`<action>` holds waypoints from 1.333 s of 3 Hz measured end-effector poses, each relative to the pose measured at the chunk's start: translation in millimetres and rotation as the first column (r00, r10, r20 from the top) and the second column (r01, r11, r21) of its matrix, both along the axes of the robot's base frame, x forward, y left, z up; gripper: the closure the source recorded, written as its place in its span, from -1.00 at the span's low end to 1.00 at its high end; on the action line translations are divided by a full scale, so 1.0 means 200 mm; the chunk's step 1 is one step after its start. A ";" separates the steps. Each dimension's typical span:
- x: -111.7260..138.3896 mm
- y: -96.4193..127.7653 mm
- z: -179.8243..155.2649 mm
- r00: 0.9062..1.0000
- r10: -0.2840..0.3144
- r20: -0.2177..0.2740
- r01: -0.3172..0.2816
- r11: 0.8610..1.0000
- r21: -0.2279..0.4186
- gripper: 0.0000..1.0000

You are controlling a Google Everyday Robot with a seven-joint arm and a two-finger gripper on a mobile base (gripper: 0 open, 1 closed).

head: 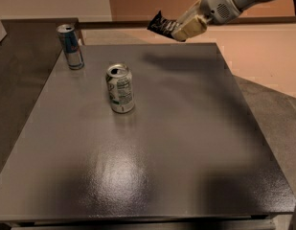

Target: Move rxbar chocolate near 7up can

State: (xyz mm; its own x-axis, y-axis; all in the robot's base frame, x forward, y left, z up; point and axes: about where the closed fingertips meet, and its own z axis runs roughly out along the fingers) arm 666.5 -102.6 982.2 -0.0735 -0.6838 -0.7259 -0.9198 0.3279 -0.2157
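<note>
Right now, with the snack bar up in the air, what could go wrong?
The gripper holds the rxbar chocolate by one end, high above the table; it might slip and fall. Coming down, it could knock over the upright 7up can. It might also go to the blue can by mistake.

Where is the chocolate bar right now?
In the camera view, the rxbar chocolate is up in the air, held by the gripper above the far edge of the table, right of the 7up can.
</note>
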 end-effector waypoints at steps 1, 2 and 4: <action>-0.06 0.09 -0.14 0.996 0.059 -0.062 -0.062 0.997 -0.038 1.00; -0.13 0.18 -0.28 0.984 0.122 -0.130 -0.130 0.990 -0.052 1.00; -0.31 0.35 -0.50 0.939 0.234 -0.253 -0.250 0.968 -0.033 1.00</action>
State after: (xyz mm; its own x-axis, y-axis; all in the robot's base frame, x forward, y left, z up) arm 604.4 -32.9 882.2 -0.0704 -0.7471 -0.6609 -0.9966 0.0816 0.0139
